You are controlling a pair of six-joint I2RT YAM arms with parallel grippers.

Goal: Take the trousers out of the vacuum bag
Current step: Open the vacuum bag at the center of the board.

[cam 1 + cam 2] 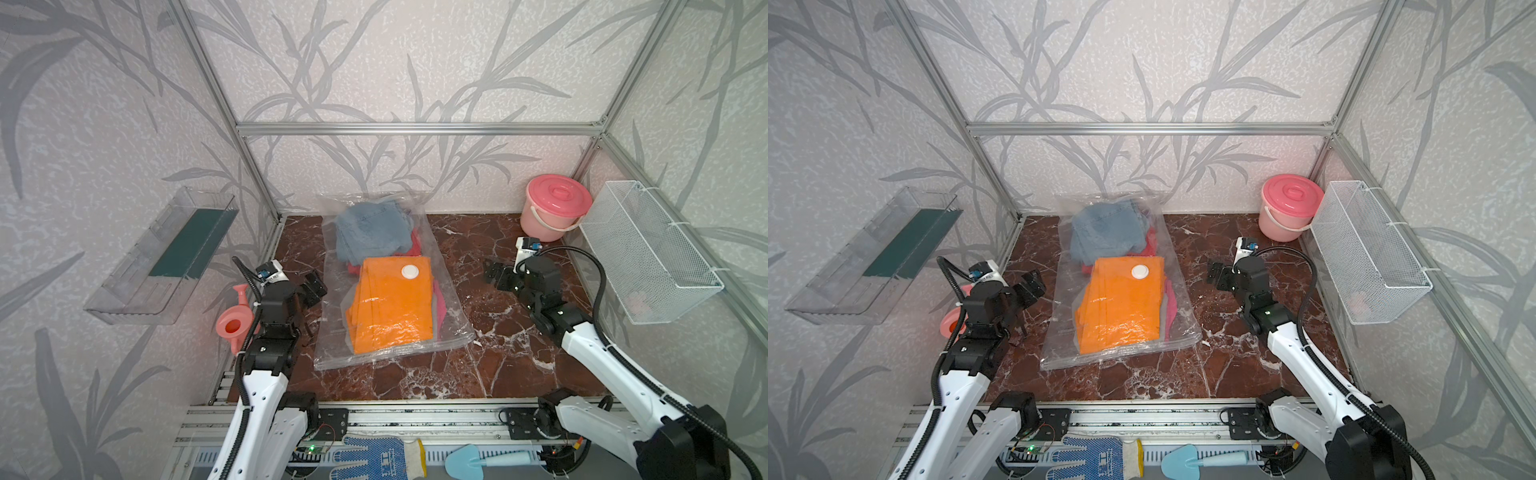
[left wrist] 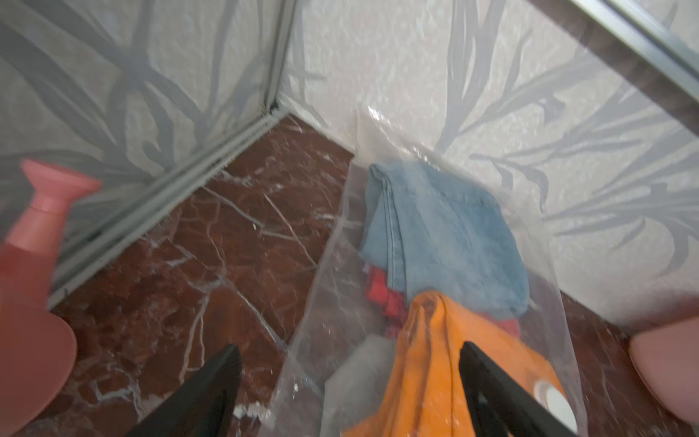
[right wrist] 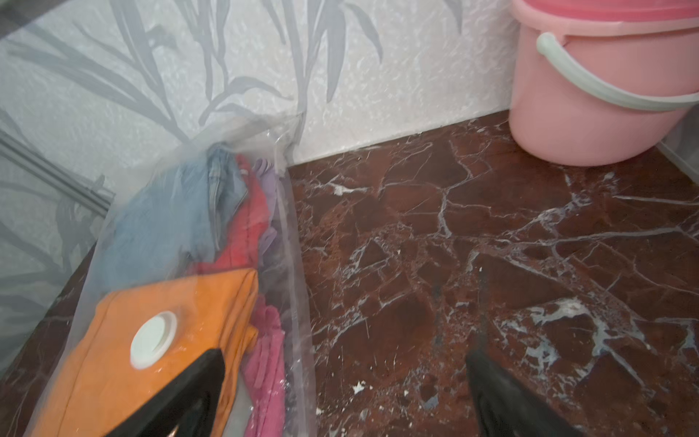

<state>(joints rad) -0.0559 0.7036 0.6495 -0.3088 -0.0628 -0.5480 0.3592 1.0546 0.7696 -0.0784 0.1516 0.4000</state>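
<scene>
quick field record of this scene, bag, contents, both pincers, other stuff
vacuum bag: flat on the marble floor, white valve on top
contents: orange trousers nearest the arms, denim trousers at the far end; red pair, hot pink pair, lilac pair, grey pair showing beneath
left pincer: open, empty, beside the bag
right pincer: open, empty, over bare floor on the bag's other side
surroundings: pink bucket, pink watering can, wire basket, clear wall tray
progress: nothing removed yet
</scene>
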